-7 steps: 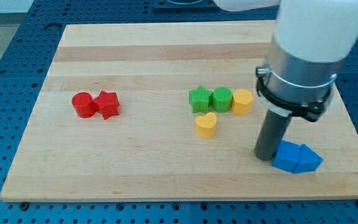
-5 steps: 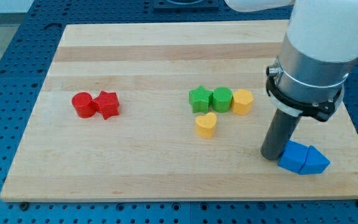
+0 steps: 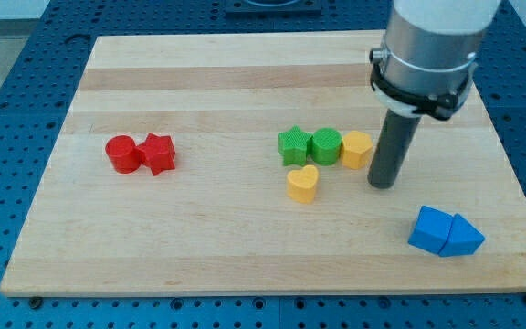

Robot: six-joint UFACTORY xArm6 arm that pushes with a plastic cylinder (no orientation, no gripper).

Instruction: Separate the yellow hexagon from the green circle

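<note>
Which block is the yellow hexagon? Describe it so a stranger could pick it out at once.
On the wooden board, find the short row of three touching blocks near the middle: green star, green circle, then the yellow hexagon at the row's right end. My tip stands just right of it. The only other yellow block, the heart, lies alone below the row.

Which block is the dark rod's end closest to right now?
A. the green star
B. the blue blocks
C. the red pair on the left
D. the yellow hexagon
D: my tip stands just to the view's right of the yellow hexagon, which sits against the green circle; every other block lies farther off.
</note>
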